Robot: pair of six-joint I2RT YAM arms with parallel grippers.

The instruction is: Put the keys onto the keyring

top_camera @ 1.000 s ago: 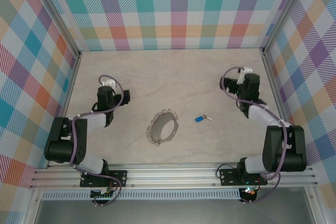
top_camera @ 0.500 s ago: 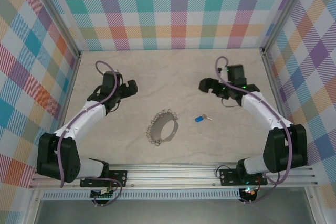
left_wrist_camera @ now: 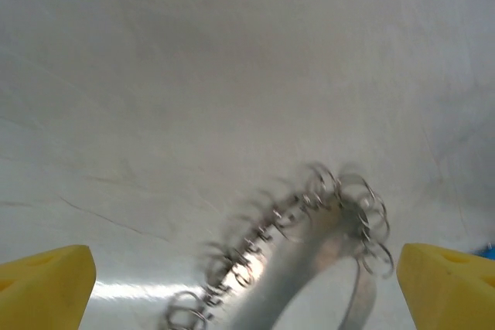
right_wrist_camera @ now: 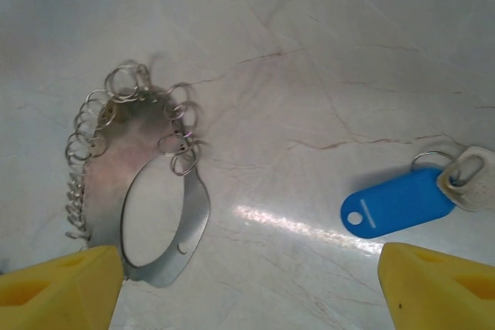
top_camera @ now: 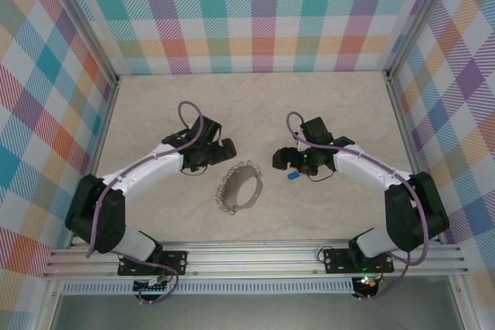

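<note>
The large silver metal keyring (top_camera: 229,185), a thin band bent into a hoop, lies on the pale marbled table near the middle. Many small silvery wire loops hang bunched along its rim, from about 1 o'clock round the left side to 7 o'clock in the top view; the rest of the rim is bare. In the right wrist view (right_wrist_camera: 108,183) the band shows a small hole near its lower end.

The small blue-headed key (top_camera: 293,176) lies flat at the hoop's 3 o'clock, near it but apart. Its oblong blue plastic head (right_wrist_camera: 398,202) has a round hole at one end. At the other end a short silver piece is joined by a tiny ring.
</note>
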